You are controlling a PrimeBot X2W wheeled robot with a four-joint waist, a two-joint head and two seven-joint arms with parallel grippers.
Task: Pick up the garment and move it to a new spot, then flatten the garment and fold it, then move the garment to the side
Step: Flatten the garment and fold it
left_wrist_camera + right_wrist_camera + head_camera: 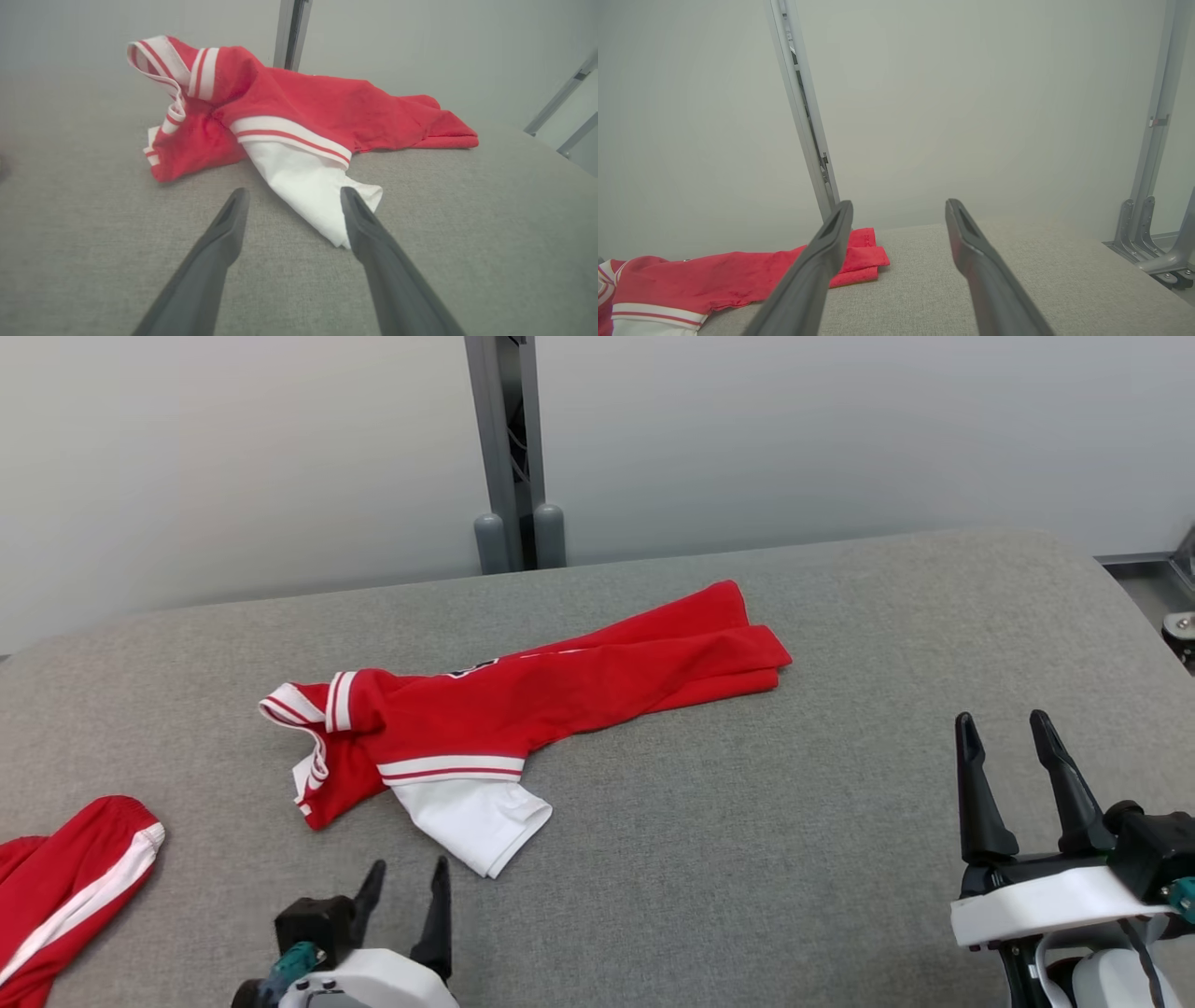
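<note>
Left end effector (408, 864) and right end effector (1000, 717) hang released, red jersey (523, 695) bunched on the counter (747, 821). I'd pinch its white sleeve (476, 812) low.

Soft even light, faint shadows, no glare, head view sharp, wrist views hazy, edges bowed by wide-angle lens

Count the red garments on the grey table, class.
2. One red-and-white garment lies crumpled in the middle; a second red garment with a white stripe sits near left, partly out of frame.
</note>
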